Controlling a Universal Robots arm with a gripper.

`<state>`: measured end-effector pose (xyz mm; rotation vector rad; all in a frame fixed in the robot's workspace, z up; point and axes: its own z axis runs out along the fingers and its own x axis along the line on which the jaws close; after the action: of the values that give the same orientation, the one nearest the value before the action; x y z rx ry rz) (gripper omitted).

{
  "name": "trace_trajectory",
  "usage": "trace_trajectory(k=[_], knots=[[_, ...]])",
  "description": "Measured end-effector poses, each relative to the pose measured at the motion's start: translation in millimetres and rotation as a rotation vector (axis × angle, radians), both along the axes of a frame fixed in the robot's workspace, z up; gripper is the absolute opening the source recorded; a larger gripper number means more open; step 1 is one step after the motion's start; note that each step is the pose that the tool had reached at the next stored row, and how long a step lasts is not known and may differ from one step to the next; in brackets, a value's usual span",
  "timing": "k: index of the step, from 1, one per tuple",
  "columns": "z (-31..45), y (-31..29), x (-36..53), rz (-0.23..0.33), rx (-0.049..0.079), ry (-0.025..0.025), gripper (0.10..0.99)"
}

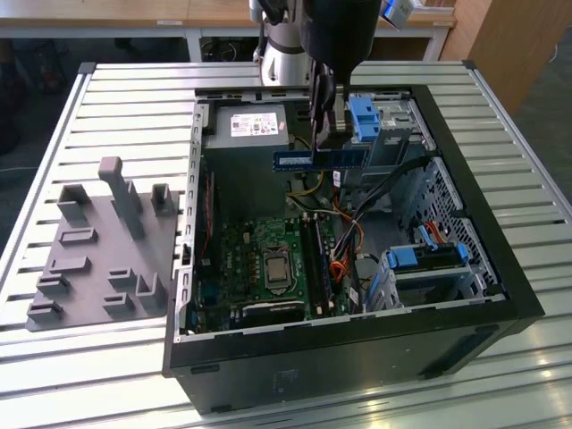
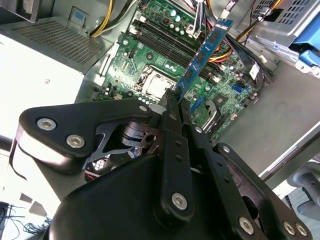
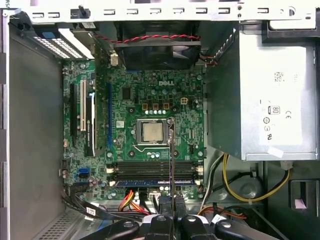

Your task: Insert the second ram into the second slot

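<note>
Clamping the second ram point(image 1: 299, 160), the gripper point(image 1: 323, 141) hovers.

My ribbed metal table point(image 1: 116, 98) fills the room's middle; beyond its far edge stand a white-legged wooden bench point(image 1: 107, 11) and a wooden cabinet point(image 1: 514, 45).

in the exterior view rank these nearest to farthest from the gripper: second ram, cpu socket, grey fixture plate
1. second ram: held in the jaws of the gripper, above the open case.
2. CPU socket: on the motherboard, down inside the case.
3. grey fixture plate: outside the case, at the exterior view's left.
</note>
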<state>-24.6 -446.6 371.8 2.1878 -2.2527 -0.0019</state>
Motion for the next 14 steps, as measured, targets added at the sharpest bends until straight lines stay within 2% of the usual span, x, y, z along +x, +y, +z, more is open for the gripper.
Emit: trace_trajectory(k=[14], knots=[[0.0, 0.0, 0.0, -0.041, 0.0, 0.0, 0.141]])
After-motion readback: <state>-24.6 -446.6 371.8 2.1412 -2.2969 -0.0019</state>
